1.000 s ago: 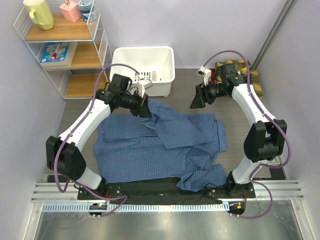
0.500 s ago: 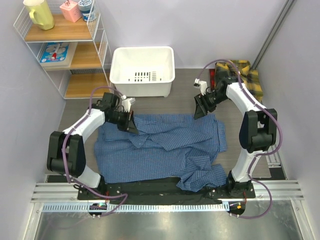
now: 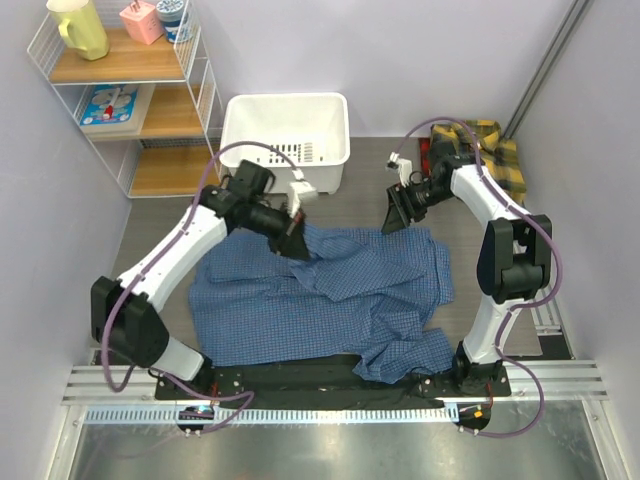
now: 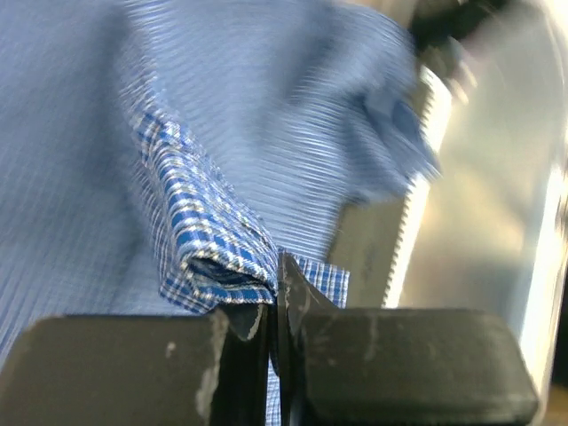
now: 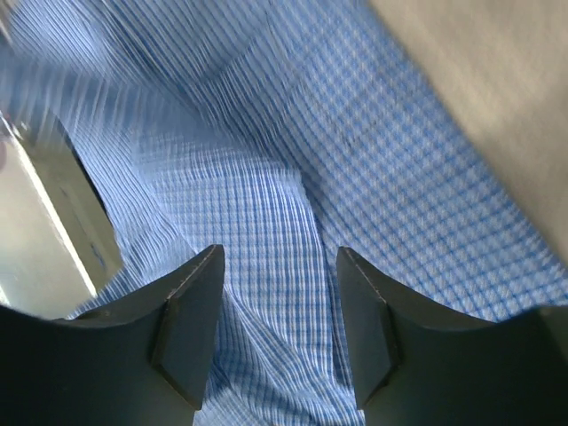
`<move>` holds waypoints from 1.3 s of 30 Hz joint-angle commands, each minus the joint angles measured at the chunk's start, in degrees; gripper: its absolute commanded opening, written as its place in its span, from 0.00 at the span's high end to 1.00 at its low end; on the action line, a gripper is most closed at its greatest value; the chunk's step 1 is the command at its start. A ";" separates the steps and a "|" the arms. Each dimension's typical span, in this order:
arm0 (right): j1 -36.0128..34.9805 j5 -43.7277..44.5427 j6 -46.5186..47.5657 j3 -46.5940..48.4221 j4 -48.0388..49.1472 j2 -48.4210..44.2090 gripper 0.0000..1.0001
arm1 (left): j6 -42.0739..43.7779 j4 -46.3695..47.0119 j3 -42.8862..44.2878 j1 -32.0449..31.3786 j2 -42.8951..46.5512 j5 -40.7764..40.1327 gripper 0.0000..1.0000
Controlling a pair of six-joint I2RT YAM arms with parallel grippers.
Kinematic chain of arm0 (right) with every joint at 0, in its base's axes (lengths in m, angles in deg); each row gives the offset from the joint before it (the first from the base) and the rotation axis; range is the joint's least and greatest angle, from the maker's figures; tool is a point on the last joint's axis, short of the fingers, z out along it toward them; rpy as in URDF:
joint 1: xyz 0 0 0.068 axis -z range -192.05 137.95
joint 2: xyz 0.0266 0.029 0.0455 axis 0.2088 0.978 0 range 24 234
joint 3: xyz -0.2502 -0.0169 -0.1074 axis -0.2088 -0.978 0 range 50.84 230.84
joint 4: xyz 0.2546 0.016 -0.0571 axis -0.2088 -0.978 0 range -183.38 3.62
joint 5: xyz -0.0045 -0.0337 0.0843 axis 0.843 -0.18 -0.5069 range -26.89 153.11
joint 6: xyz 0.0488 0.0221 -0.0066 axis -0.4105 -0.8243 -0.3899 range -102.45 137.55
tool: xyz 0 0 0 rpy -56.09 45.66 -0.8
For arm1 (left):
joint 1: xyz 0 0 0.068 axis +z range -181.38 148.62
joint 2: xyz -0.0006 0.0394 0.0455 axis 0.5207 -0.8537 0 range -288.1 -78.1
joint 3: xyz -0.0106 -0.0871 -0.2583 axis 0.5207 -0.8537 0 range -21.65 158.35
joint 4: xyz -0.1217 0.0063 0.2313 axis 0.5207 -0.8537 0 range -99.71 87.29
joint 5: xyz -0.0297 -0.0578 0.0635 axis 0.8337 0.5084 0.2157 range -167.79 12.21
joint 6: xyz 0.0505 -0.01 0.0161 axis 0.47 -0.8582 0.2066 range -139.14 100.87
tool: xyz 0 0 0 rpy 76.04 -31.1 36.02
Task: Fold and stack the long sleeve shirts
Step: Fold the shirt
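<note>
Left gripper (image 4: 275, 302) pinches fine-checked blue cloth shirt (image 3: 330, 300), seemingly to draw a fold across | right gripper (image 5: 280, 257) hovers, fingers apart

Beneath me, the blue shirt (image 3: 330, 290) carries a fine white check; the plaid shirt (image 3: 495, 140) at the table's (image 3: 365, 165) far-right corner looks yellow and dark.

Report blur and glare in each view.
Left wrist: blue fine-check cloth shirt motion-smeared, crisp only at the fold pinched by the left gripper; bright glare at right. Right wrist: open right gripper over cloth streaked upper left, sharper at right. Top external: sharp, evenly lit.
</note>
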 commanded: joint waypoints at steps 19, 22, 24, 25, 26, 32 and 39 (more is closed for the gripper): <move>-11.74 -6.48 -4.38 -7.92 7.36 -1.68 0.56 | -12.86 8.33 -0.28 -9.08 6.19 4.51 1.00; -10.34 -4.10 -4.20 -6.44 6.66 -1.51 0.52 | -15.62 13.19 -5.12 -2.04 5.84 4.33 1.00; -9.37 -2.35 -4.55 -5.20 5.95 -1.25 0.48 | -15.80 14.08 -7.66 2.26 5.05 3.72 1.00; -7.97 -1.82 -4.38 -3.72 5.43 -0.64 0.46 | -15.71 14.52 -8.55 3.59 4.78 3.72 1.00; -7.35 -1.11 -4.03 -2.83 4.64 -0.28 0.42 | -14.84 14.87 -9.42 4.82 4.35 3.72 1.00; -2.69 5.21 -1.84 2.09 1.47 1.30 0.37 | -13.52 15.66 -15.84 13.61 -0.49 3.63 1.00; -2.07 10.40 1.59 2.89 -2.40 0.95 0.38 | -16.85 19.61 -20.33 18.98 -4.27 2.58 0.99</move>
